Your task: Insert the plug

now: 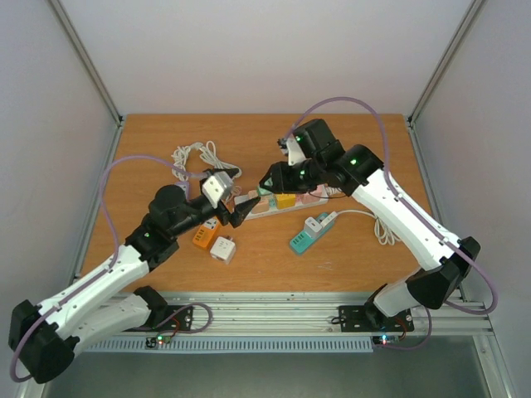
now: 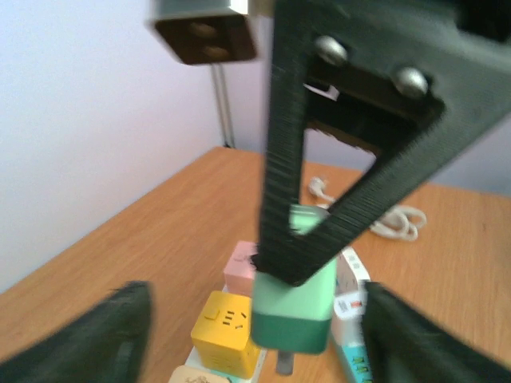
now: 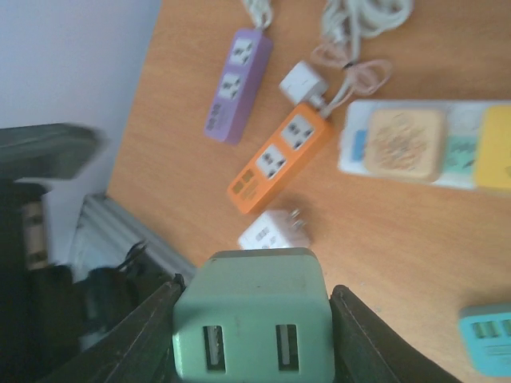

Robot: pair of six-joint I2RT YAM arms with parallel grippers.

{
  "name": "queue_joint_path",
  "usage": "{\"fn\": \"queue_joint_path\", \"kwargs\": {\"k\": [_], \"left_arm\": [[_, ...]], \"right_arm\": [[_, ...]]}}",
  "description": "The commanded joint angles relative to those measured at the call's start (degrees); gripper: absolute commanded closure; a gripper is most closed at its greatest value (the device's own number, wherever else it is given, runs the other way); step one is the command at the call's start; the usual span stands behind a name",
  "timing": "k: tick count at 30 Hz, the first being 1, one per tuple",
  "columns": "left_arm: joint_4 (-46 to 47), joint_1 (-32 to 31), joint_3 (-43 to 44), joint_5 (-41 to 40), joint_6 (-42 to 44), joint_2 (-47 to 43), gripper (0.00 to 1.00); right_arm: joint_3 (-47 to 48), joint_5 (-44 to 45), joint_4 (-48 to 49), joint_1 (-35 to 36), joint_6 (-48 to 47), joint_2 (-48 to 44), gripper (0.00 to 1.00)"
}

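From above, the left gripper [image 1: 236, 215] and right gripper [image 1: 265, 182] sit close together over the power strip [image 1: 259, 208]. My left wrist camera shows its own fingers [image 2: 120, 335] spread wide and empty, with the green plug [image 2: 291, 307] hanging high above the strip, prongs not yet in. On the right wrist camera, the fingers clamp that plug by its sides, so I judge seating it is all that's left.

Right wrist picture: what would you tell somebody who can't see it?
The right claw grips a green USB plug above a wooden table. Below lie a purple power strip, an orange power strip and a white plug.
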Motion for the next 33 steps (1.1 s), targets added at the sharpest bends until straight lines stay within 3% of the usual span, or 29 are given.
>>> {"fn": "queue_joint_path", "kwargs": {"k": [1, 5, 8, 12, 18, 23, 33], "left_arm": [[6.13, 0.01, 1.21, -9.72, -15.13, -4.5, 0.01], [-5.96, 0.01, 6.5, -17.77, -24.82, -6.68, 0.01], [-22.5, 0.12, 13.24, -22.55, -29.96, -6.97, 0.01], [-33.1, 0.07, 19.13, -22.68, -30.11, -8.09, 0.01], [-39.05, 0.06, 18.75, -22.57, -24.69, -13.88, 0.01], [-44.61, 0.11, 17.75, -29.1, -19.21, -16.99, 0.01], [-41.97, 0.06, 14.31, -31.54, -17.37, -19.47, 0.01]], "right_arm": [[-0.58, 5.98, 0.07, -4.55, -7.43, -2.89, 0.76], [-2.46, 9.76, -0.59, -9.75, -11.34, -2.58, 0.76], [-4.37, 14.9, -0.5, -12.05, -13.96, -2.0, 0.76], [-6.07, 18.26, 0.48, -12.94, -16.56, 0.59, 0.76], [-7.05, 14.46, 4.18, -12.28, -16.46, 5.3, 0.77], [-7.68, 13.43, 7.38, -10.9, -15.39, 8.21, 0.77], [-4.19, 18.22, 6.63, -7.08, -15.68, 15.56, 0.79]]}}
